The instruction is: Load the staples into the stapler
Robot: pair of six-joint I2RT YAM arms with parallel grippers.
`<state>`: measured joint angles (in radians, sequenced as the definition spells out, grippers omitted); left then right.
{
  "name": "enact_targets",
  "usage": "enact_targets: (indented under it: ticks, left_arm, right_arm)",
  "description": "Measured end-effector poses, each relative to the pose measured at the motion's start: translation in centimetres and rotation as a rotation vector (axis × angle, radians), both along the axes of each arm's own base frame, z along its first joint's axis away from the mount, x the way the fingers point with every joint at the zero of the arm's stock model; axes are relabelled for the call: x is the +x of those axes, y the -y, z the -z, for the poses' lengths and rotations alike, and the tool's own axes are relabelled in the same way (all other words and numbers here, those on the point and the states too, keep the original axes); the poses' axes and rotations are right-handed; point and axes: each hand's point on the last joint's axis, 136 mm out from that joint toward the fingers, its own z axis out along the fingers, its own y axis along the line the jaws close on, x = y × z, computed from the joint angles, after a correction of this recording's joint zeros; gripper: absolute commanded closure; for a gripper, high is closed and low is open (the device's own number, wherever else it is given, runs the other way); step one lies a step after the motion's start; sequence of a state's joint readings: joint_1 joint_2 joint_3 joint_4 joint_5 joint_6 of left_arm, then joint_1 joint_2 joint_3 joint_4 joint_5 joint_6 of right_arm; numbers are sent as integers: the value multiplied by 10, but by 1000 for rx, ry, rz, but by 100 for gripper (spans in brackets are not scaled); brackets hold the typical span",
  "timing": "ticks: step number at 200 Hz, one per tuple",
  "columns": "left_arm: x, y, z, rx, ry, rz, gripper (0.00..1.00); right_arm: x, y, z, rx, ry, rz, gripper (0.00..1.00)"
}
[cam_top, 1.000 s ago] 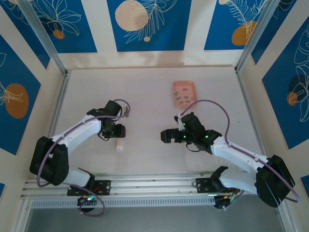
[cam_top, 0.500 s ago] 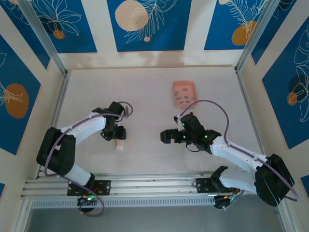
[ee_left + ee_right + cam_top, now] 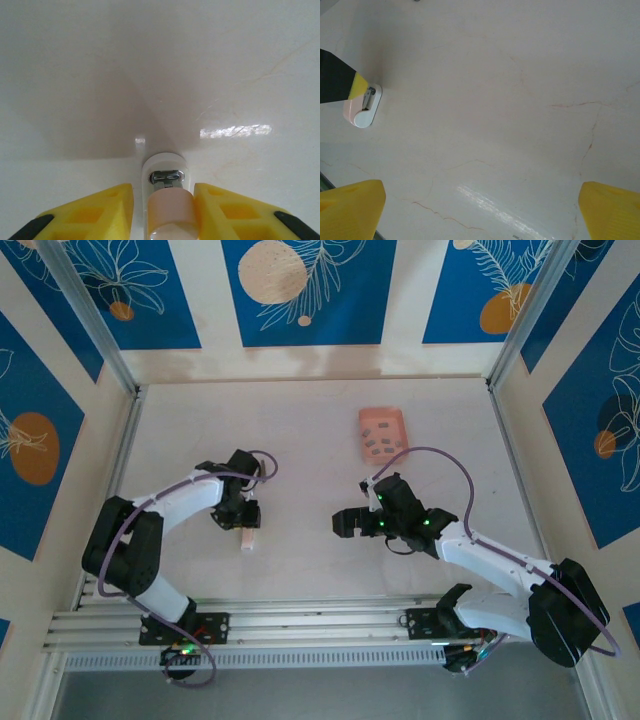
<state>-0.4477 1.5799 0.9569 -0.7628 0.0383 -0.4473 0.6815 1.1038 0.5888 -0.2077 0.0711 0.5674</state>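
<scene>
The stapler (image 3: pixel 247 539) is a finger-length piece with a white base, a pink top and a silvery metal mouth, lying flat on the table left of centre. My left gripper (image 3: pixel 243 519) has come down over it. In the left wrist view the stapler (image 3: pixel 167 197) lies between the yellow fingertips (image 3: pixel 105 207), the right one almost touching and a thin gap on the left. My right gripper (image 3: pixel 345 523) hovers wide open over bare table at mid-right, and its camera sees the stapler (image 3: pixel 364 107) off to the left. I cannot pick out the staples.
A salmon-pink tray (image 3: pixel 382 435) with dark marks lies further back, right of centre. An aluminium rail (image 3: pixel 300 625) runs along the near edge by the arm bases. Patterned walls (image 3: pixel 300 290) close in the back and sides.
The left jaws have narrowed around the stapler and the left arm has settled lower over it. The stapler and the right arm have not moved.
</scene>
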Motion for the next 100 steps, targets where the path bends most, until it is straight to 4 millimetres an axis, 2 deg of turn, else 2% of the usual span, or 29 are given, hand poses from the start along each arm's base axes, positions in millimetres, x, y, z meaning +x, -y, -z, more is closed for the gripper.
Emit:
enact_targets:
  ticks: [57,100]
  left_arm:
    - [2,2,0,-10,6,0,63]
    - [2,4,3,-14,-4,2,69]
  right_arm:
    - [-1,1,1,-4,-5,0,1]
    - [-1,1,1,-4,-5,0,1]
